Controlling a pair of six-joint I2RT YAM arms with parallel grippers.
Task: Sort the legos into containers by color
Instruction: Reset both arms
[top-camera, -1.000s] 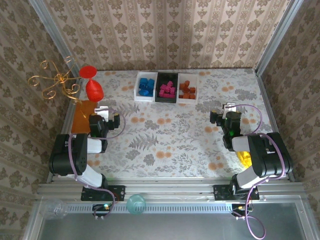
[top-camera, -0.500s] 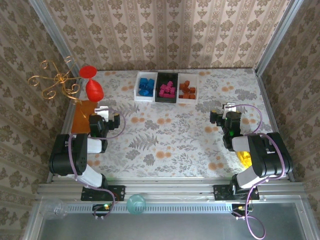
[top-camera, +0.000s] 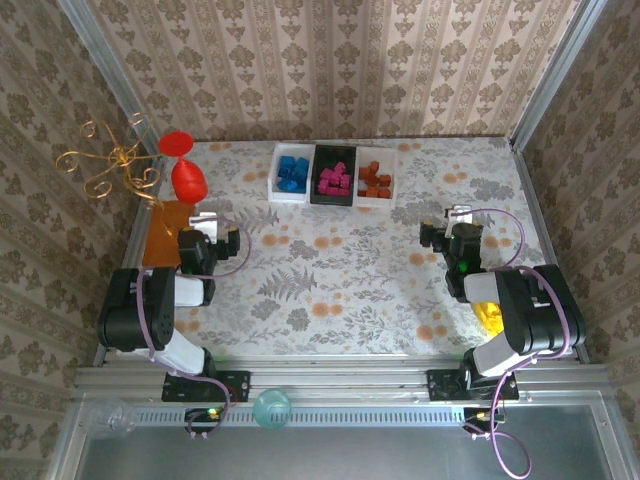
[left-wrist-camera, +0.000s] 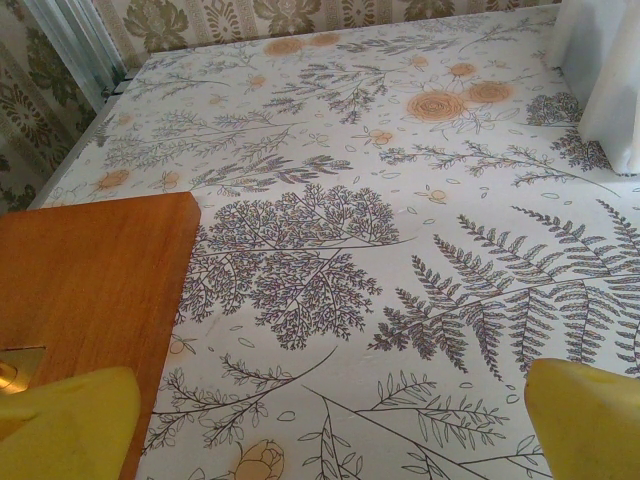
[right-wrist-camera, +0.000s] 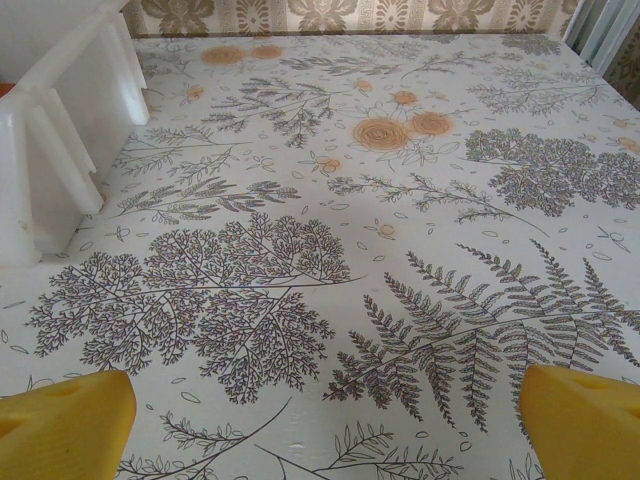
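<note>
Damask wallpaper (top-camera: 330, 70) closes in a table spread with a floral tablecloth (top-camera: 340, 290). At ten o'clock stand a gold wire ornament (top-camera: 110, 165) and a red goblet (top-camera: 185, 172), with an orange-brown mat (top-camera: 163, 235) just below them.

The left gripper (top-camera: 210, 238) sits at nine o'clock beside that mat, its jaws spread wide and empty, well apart from the bins.

At twelve o'clock three bins stand side by side, touching. The left white bin (top-camera: 273, 180) holds the blue legos (top-camera: 292, 172). The black bin (top-camera: 333, 201) holds the magenta legos (top-camera: 334, 179). The right white bin (top-camera: 391, 180) holds the orange-brown legos (top-camera: 375, 180).

The right gripper (top-camera: 452, 232) sits at three o'clock, likewise spread wide and holding nothing. A yellow object (top-camera: 490, 315) lies under its arm at four o'clock.

Every brick I can make out lies in a bin with its own colour, so the sorting looks complete. The next move would call only for a look over the cloth for strays, and otherwise for leaving the bins alone.

No brand, label or writing can be read anywhere.
</note>
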